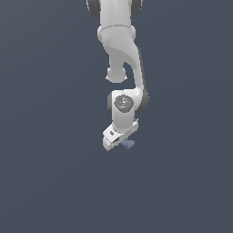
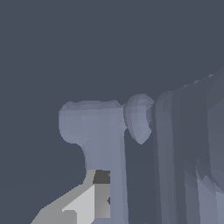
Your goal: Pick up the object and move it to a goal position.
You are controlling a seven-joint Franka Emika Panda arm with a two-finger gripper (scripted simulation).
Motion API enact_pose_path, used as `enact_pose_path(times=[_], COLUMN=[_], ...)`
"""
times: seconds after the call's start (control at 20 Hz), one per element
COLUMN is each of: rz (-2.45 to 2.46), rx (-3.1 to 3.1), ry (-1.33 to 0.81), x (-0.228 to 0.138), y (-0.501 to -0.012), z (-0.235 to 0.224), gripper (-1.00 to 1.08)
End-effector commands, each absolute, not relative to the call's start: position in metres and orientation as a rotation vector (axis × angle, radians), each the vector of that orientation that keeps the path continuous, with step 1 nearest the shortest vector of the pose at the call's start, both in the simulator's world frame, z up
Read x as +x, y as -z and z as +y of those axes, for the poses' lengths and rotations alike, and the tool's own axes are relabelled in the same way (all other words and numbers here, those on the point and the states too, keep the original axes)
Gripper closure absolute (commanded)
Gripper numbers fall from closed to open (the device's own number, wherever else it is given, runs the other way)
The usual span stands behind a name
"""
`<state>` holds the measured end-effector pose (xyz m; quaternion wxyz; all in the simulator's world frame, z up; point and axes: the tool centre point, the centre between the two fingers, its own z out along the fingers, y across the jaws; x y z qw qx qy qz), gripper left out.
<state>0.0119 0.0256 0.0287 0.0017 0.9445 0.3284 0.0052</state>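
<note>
The object [image 1: 129, 144] is a small pale blue-lavender piece that peeks out just under the white gripper [image 1: 119, 139] on the exterior view's right side. In the wrist view the object [image 2: 103, 131] fills much of the picture. It shows a rounded block on a narrow stem, with a ridged part [image 2: 183, 144] beside it. One grey fingertip [image 2: 94, 199] lies with its dark pad against the stem. The other finger is hidden behind the object. The gripper looks shut on the object. I cannot tell whether the object rests on the ground or hangs above it.
The white arm [image 1: 123, 50] reaches down from the top of the exterior view. The ground [image 1: 45, 182] is a plain dark blue-grey surface all around, and no other objects or markers show on it.
</note>
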Motion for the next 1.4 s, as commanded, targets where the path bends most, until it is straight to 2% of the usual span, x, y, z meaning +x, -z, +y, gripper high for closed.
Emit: enact_pose_path(times=[0.0, 0.45, 1.35], rz=[1.032, 1.029, 1.031], rx=[2.967, 2.964, 2.968], ry=[0.0, -0.015, -0.001], x=[0.008, 0.02, 0.068], y=[-0.023, -0.031, -0.039], z=[0.025, 0.023, 0.01], gripper=[1.08, 1.08, 1.08])
